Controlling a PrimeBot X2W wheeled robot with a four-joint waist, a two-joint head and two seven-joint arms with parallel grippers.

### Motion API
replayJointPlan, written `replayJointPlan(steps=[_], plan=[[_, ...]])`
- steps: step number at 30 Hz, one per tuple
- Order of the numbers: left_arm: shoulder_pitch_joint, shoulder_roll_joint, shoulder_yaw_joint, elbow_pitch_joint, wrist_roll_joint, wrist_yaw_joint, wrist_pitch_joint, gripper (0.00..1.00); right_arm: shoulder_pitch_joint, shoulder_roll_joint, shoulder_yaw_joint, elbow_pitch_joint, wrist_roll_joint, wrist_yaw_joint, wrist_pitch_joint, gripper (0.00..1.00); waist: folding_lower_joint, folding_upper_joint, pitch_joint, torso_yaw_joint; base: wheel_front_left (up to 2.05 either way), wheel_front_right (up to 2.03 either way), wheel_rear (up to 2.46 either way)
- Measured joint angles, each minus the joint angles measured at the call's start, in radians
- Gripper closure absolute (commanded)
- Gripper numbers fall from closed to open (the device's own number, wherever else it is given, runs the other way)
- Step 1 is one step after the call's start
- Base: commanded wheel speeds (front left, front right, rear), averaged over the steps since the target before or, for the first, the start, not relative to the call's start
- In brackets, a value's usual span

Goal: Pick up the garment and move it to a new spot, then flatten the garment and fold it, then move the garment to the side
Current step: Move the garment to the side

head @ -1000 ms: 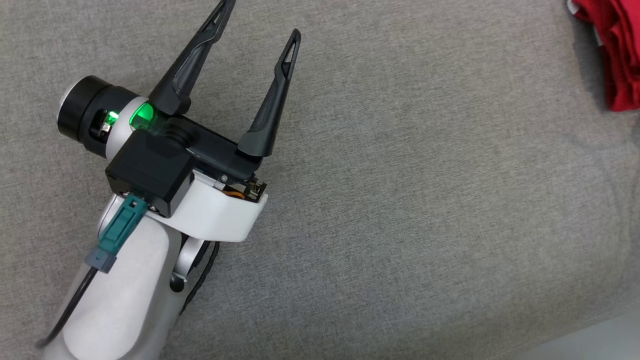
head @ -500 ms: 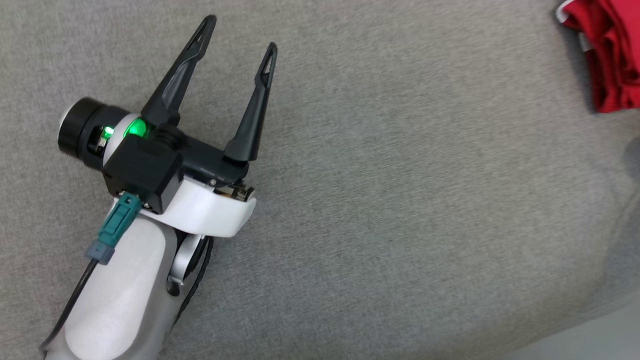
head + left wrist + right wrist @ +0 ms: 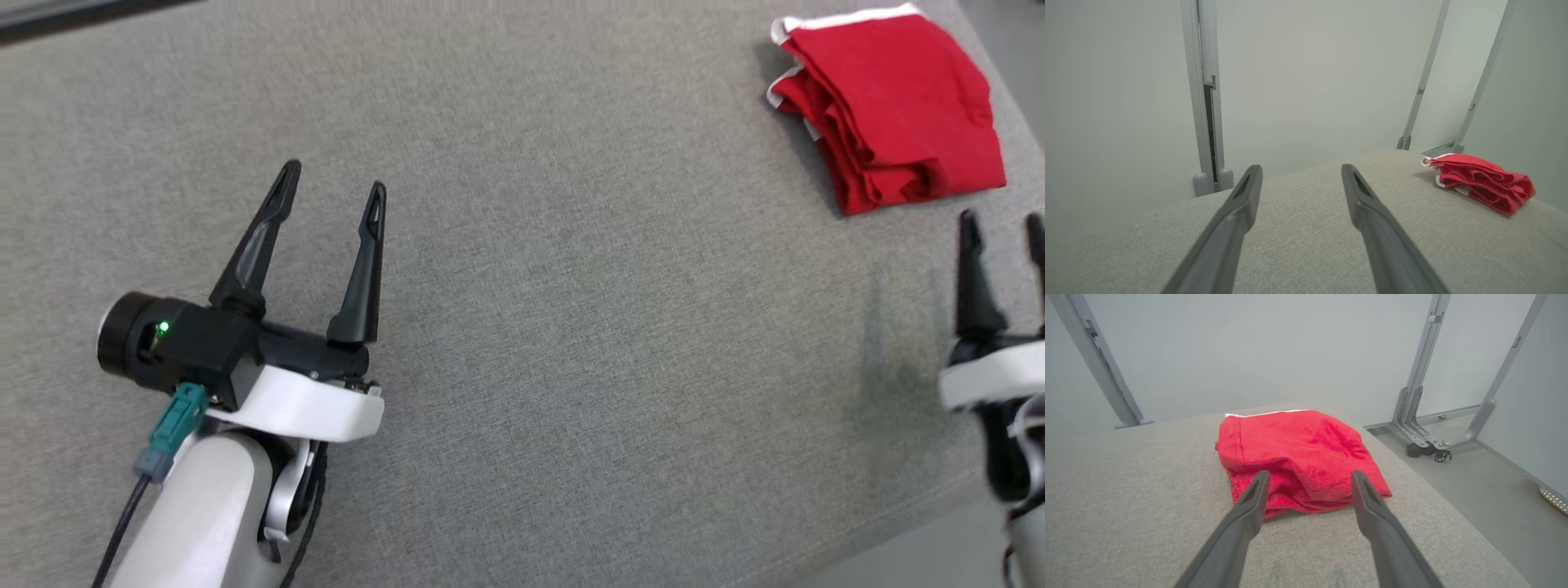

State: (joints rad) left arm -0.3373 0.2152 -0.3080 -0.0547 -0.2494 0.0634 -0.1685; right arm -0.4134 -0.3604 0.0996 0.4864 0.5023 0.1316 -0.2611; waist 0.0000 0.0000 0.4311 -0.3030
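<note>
Fingers spread wide and empty on both arms: the left gripper (image 3: 333, 178) sits over the bare grey padded surface (image 3: 571, 286), and the right gripper (image 3: 1002, 219) (half out of sight) points at the folded red garment (image 3: 894, 106), which lies untouched just beyond its tips, near the far right corner.

We see a grey fabric surface (image 3: 571, 367), pale walls (image 3: 1249, 355), a grey floor (image 3: 1474, 490) and metal frame legs (image 3: 1414, 416), perhaps on casters (image 3: 1439, 456).

Passage is open across the grey woven surface (image 3: 571, 343); the far-right corner is occupied by a folded red garment (image 3: 894, 106).
</note>
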Motion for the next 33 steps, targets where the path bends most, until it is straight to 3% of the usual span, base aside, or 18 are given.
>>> replayJointPlan(steps=[8,22,33], plan=[[0.047,-0.016,0.014,0.026,-0.034,0.017,-0.03,0.0,0.113,0.097,-0.018,-0.177,-0.123,0.0,0.001,0.0,0.0,0.0,-0.053,0.078,0.0,0.0,0.0],[0.19,-0.046,0.085,0.114,-0.097,0.056,-0.083,0.0,0.269,0.166,-0.074,-0.386,-0.234,0.0,0.122,0.0,0.0,0.0,-0.161,0.31,0.0,0.0,0.0],[0.287,-0.037,0.083,0.172,-0.095,0.043,-0.092,0.0,0.421,0.216,-0.099,-0.48,-0.27,0.0,0.213,0.0,0.0,0.0,-0.299,0.361,0.0,0.0,0.0]])
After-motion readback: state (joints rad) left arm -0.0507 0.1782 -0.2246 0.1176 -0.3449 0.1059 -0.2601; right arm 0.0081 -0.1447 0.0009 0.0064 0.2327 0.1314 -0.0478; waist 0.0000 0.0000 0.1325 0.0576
